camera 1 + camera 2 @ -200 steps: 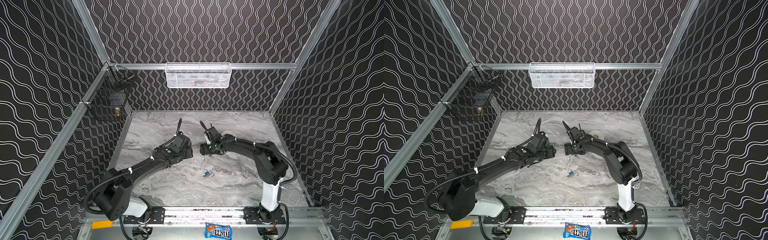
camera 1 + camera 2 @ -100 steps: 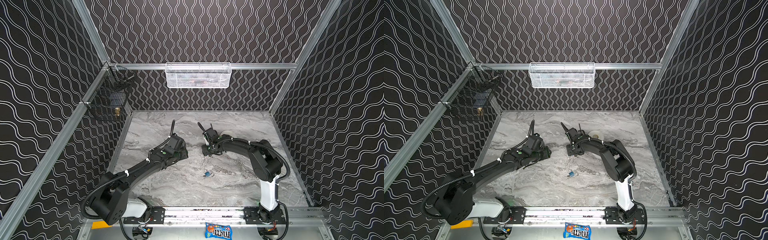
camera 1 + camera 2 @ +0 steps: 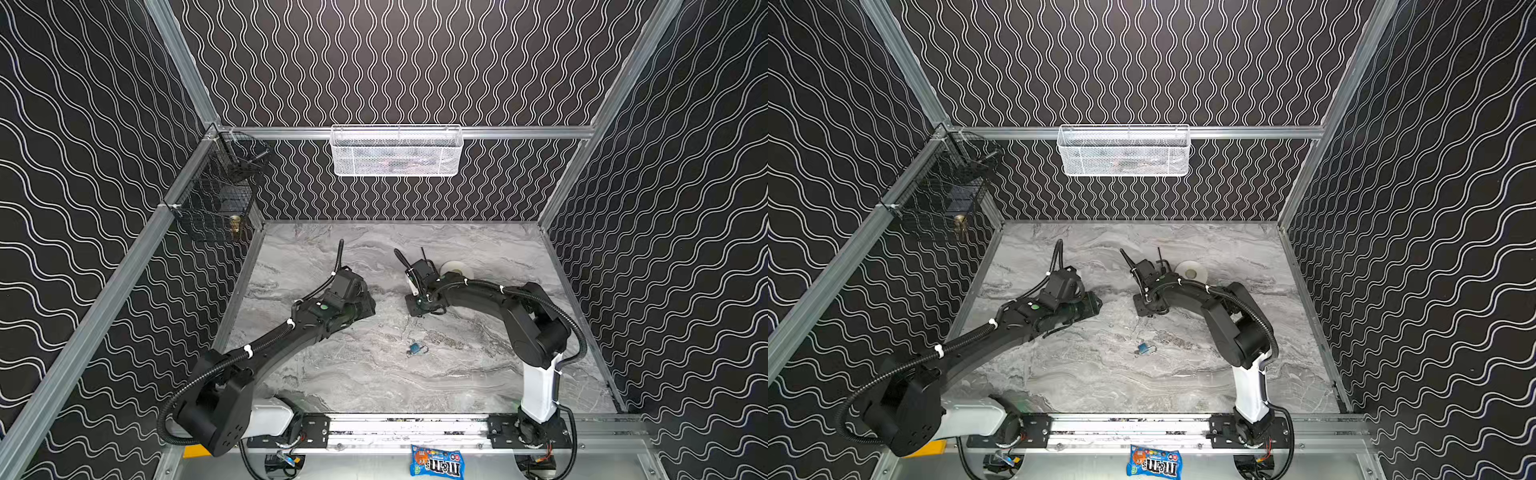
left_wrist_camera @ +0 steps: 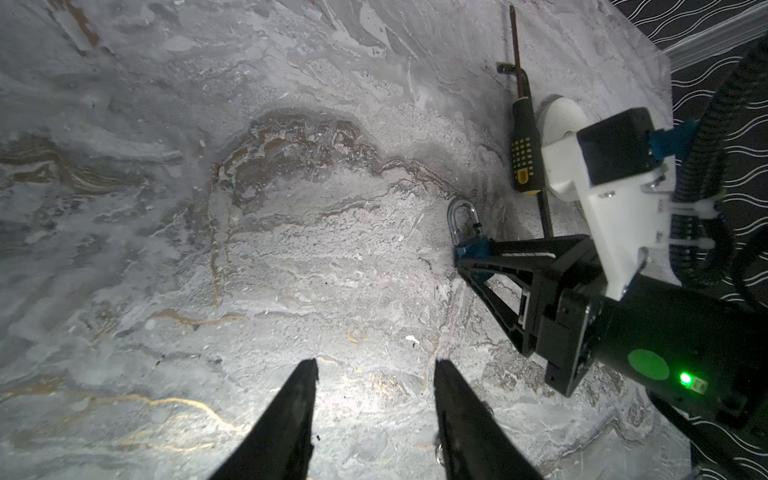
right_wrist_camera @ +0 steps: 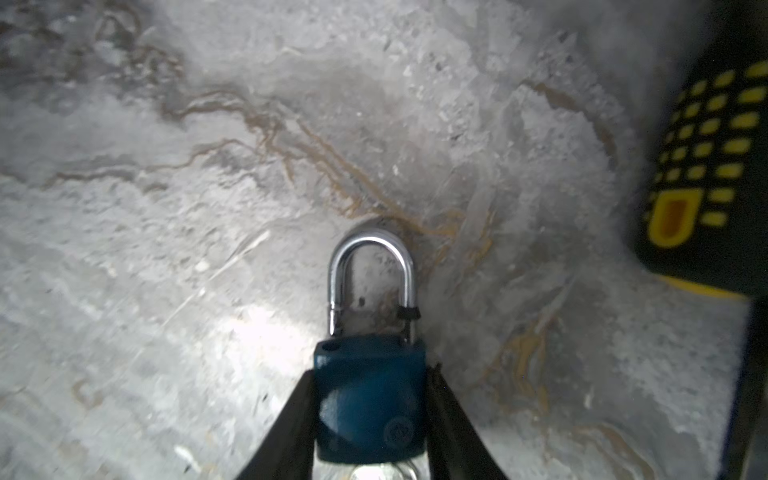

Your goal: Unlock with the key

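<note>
Early stage: right gripper (image 5: pixel 372 372) clamps the blue padlock (image 5: pixel 370 407) between its jaws, shackle apparently still seated; left gripper (image 4: pixel 376 365) stands part-open and empty, no key clearly visible.

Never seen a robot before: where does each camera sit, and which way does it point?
Both top views: high in front, looking down on the marble table; both whole arms show.
Left wrist: on the left arm, looking past the open left claw toward the right claw.
Right wrist: on the right arm, close on the blue padlock between the right claw's fingers.
Shared: both wrist views show the blue padlock and screwdriver.
</note>
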Motion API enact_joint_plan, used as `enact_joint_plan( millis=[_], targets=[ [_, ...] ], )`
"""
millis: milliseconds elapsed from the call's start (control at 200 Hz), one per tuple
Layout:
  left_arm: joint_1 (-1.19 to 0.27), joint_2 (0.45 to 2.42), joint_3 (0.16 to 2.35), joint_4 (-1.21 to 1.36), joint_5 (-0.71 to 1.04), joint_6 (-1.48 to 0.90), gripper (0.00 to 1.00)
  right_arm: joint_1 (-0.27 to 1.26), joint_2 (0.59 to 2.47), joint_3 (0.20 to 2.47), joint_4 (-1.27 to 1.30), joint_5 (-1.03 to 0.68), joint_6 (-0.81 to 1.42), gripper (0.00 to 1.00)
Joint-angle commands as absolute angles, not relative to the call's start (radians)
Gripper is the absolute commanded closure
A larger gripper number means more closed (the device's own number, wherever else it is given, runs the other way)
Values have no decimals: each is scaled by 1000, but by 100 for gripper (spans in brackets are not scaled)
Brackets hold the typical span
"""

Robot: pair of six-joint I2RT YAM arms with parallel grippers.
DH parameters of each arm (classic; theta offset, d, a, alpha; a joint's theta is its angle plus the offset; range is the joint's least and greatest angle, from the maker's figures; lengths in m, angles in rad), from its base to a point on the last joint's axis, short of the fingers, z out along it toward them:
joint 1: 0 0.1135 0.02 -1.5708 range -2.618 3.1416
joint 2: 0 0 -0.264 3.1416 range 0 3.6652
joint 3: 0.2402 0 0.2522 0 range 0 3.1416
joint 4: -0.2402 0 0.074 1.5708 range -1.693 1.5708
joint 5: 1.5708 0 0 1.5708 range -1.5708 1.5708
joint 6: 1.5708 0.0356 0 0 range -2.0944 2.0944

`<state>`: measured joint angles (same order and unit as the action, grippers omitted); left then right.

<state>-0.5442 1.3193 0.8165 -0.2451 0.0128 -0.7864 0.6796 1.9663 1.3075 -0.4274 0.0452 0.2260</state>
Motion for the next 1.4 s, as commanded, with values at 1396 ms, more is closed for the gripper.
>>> enact_joint_plan(
  millis=[1396],
  targets=[
    [-563, 1362, 920, -73, 317, -678, 48, 745, 1413, 1087, -170, -426, 298, 72]
  ],
)
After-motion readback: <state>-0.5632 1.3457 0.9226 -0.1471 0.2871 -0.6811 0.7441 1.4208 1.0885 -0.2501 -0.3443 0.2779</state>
